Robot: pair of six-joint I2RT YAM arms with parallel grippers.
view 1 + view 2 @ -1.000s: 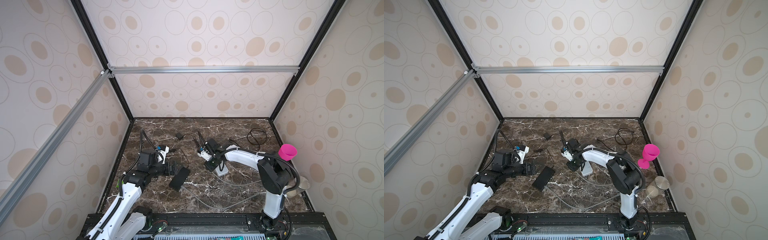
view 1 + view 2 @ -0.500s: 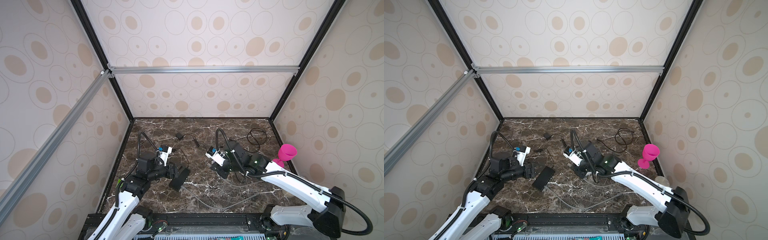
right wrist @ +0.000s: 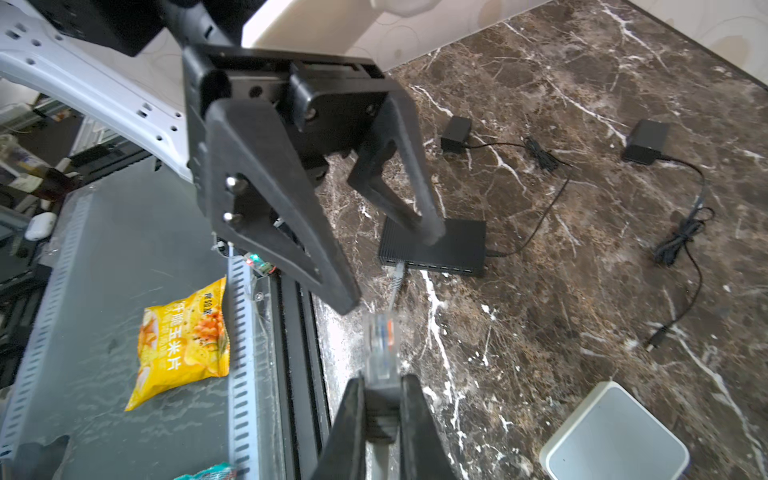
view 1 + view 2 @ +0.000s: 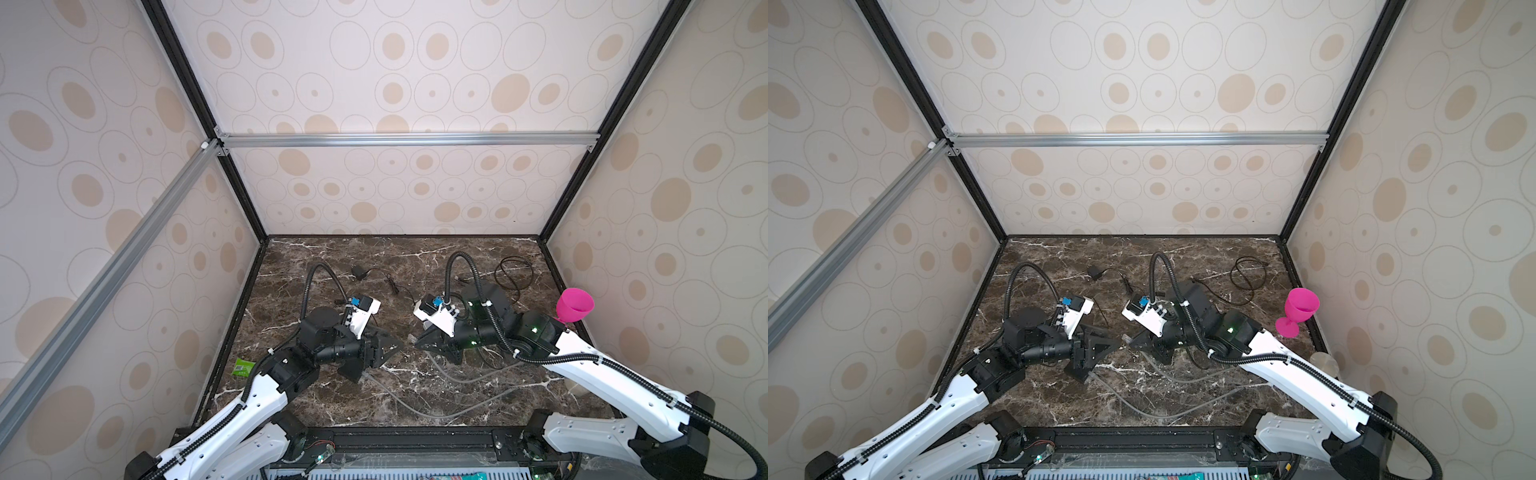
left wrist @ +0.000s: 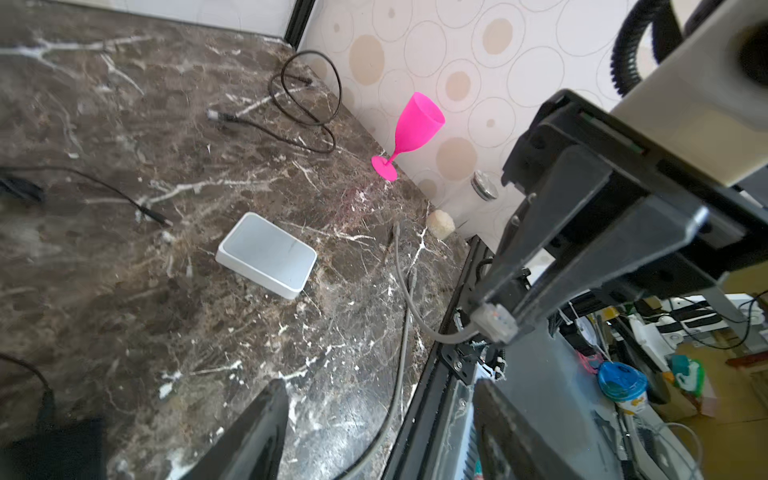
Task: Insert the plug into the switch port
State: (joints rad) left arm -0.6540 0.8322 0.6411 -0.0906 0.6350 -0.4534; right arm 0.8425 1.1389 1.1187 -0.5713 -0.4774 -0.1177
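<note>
Plug [image 3: 380, 353], pinched in my right gripper [image 3: 382, 384], now swung round facing switch [image 3: 432, 249]; left gripper [image 5: 377, 384] narrowing, jaws apart, empty.

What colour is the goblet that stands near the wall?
The goblet is bright pink. It shows best in the left wrist view.

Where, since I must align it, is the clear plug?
The plug is pinched in the right gripper, in a top view just right of the left gripper and switch.
</note>
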